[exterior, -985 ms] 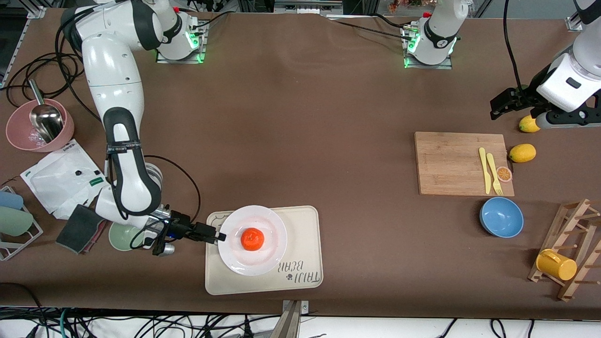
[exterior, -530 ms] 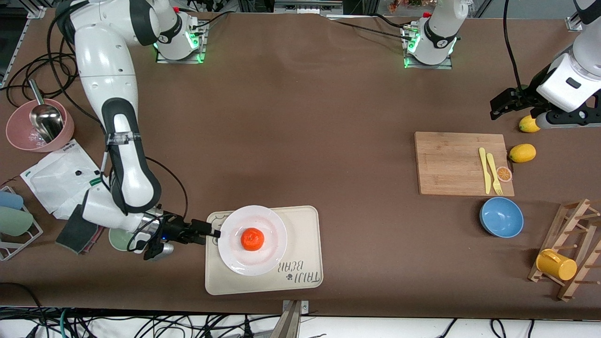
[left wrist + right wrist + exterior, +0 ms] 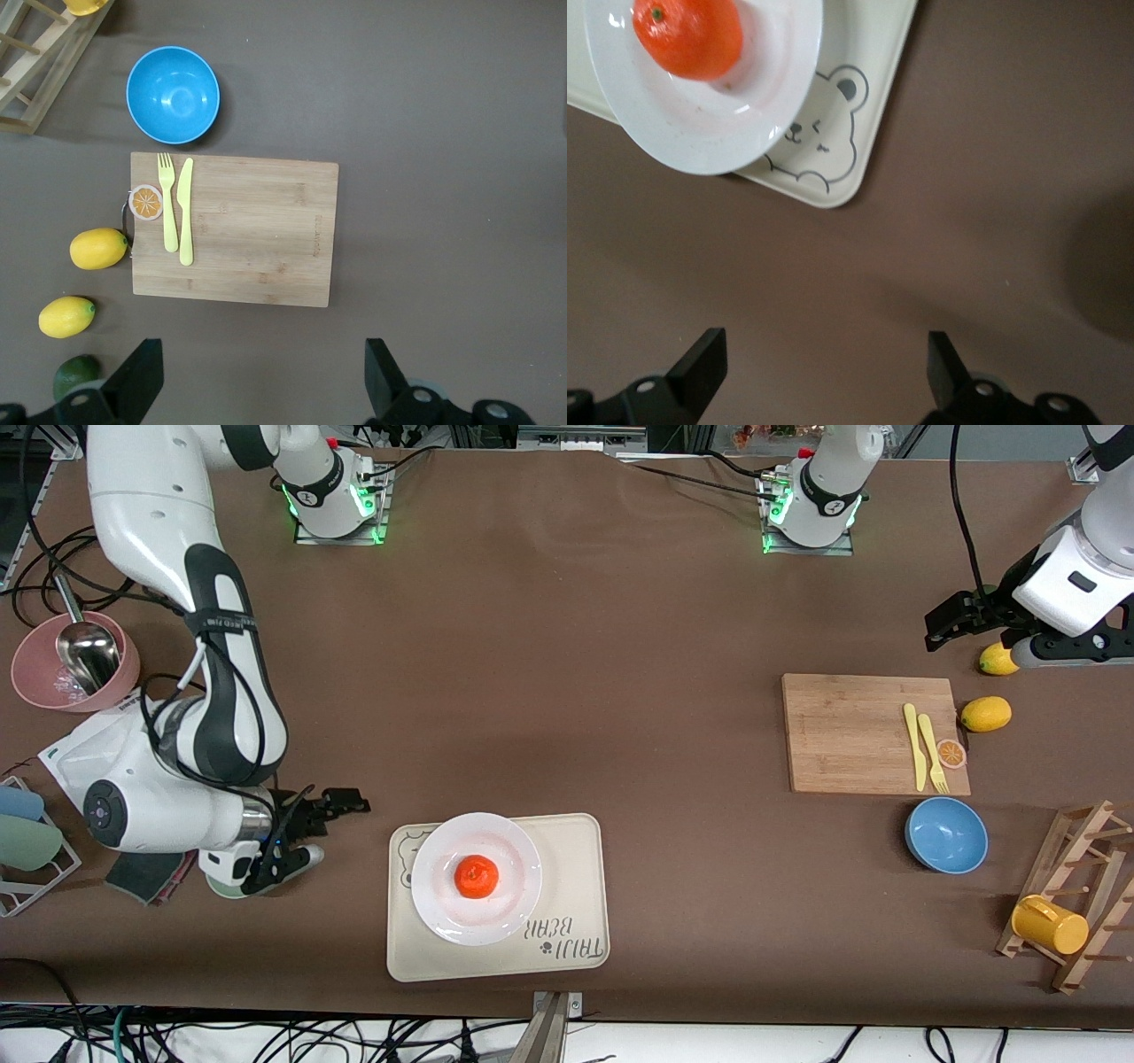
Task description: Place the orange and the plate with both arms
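Note:
The orange (image 3: pixel 476 875) sits in the middle of the white plate (image 3: pixel 438 918), which rests on the cream bear tray (image 3: pixel 576 886). Both also show in the right wrist view: the orange (image 3: pixel 688 35) on the plate (image 3: pixel 691 142). My right gripper (image 3: pixel 332 804) is open and empty, raised over bare table beside the tray toward the right arm's end. My left gripper (image 3: pixel 946 622) is open and empty, held high over the table near the lemons at the left arm's end, where that arm waits.
A wooden cutting board (image 3: pixel 868 733) holds a yellow knife and fork (image 3: pixel 924 746) and an orange slice piece (image 3: pixel 951 754). Two lemons (image 3: pixel 986 713), a blue bowl (image 3: pixel 946 834) and a wooden rack with a yellow cup (image 3: pixel 1050 924) are nearby. A pink bowl (image 3: pixel 35 677), packets and a sponge lie at the right arm's end.
My right gripper has drawn back from the plate's rim and risen, swinging toward the right arm's end. Plate and orange stayed on the tray. The left arm has not moved.

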You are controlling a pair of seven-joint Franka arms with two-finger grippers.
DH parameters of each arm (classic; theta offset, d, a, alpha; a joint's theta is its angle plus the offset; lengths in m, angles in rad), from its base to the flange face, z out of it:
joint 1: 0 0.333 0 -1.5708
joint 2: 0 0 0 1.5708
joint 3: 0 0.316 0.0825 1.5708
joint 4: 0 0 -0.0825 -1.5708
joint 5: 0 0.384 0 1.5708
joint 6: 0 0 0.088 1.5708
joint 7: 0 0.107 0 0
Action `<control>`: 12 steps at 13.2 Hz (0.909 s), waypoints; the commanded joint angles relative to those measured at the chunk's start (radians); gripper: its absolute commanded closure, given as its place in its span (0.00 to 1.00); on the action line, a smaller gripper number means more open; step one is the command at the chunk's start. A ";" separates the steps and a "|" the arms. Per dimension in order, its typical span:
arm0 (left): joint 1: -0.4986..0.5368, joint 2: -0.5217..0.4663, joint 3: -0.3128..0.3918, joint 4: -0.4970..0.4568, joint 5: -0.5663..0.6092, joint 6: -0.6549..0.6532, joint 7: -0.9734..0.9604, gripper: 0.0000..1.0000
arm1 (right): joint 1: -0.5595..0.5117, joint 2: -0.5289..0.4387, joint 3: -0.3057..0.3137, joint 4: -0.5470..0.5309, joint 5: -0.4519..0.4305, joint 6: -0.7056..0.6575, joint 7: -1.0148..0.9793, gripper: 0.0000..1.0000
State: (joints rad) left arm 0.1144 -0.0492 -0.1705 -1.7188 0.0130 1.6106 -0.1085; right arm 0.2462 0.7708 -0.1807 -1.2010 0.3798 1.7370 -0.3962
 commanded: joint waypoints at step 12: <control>-0.002 0.012 0.002 0.030 -0.021 -0.023 0.024 0.00 | -0.082 -0.645 0.102 -0.580 -0.358 0.018 0.395 0.00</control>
State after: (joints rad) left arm 0.1137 -0.0482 -0.1705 -1.7176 0.0129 1.6106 -0.1085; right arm 0.2420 0.3026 -0.1451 -1.5816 0.0406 1.6822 -0.0230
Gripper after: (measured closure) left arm 0.000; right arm 0.000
